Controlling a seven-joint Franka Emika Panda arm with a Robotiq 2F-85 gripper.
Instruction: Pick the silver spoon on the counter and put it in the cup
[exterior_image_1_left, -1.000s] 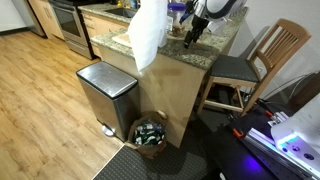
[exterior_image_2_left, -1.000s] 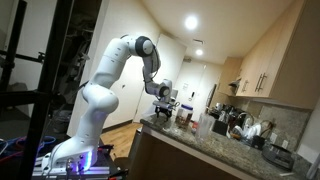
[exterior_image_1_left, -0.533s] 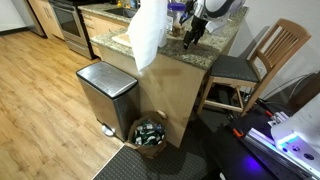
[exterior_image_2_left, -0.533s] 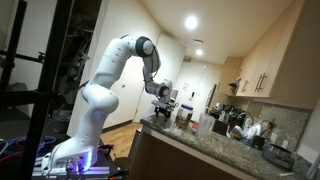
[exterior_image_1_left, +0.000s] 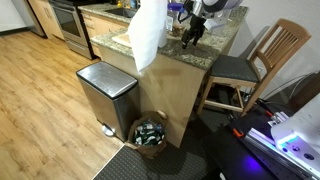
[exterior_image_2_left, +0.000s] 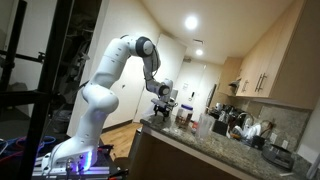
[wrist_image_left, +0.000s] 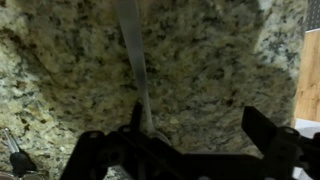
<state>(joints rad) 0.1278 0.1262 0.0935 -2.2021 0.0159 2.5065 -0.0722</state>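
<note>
In the wrist view the silver spoon (wrist_image_left: 131, 60) lies flat on the speckled granite counter (wrist_image_left: 210, 60). Its handle runs from the top edge down to my left finger. My gripper (wrist_image_left: 198, 122) is open just above the granite. The spoon sits at the inner side of the left finger, and the right finger is well clear of it. In both exterior views the gripper (exterior_image_1_left: 191, 34) (exterior_image_2_left: 163, 108) hangs low over the counter (exterior_image_1_left: 222, 42). A clear cup (exterior_image_2_left: 183, 118) stands on the counter just beyond the gripper. The spoon is too small to see there.
A white paper towel roll (exterior_image_1_left: 150, 30) stands on the counter beside the arm. A steel bin (exterior_image_1_left: 106, 90) and a basket of bottles (exterior_image_1_left: 150, 132) sit by the island's side, with a wooden chair (exterior_image_1_left: 255, 62) nearby. More kitchenware (exterior_image_2_left: 240, 125) crowds the far counter.
The gripper has shifted only slightly over the counter. It stays open, and the spoon has not moved.
</note>
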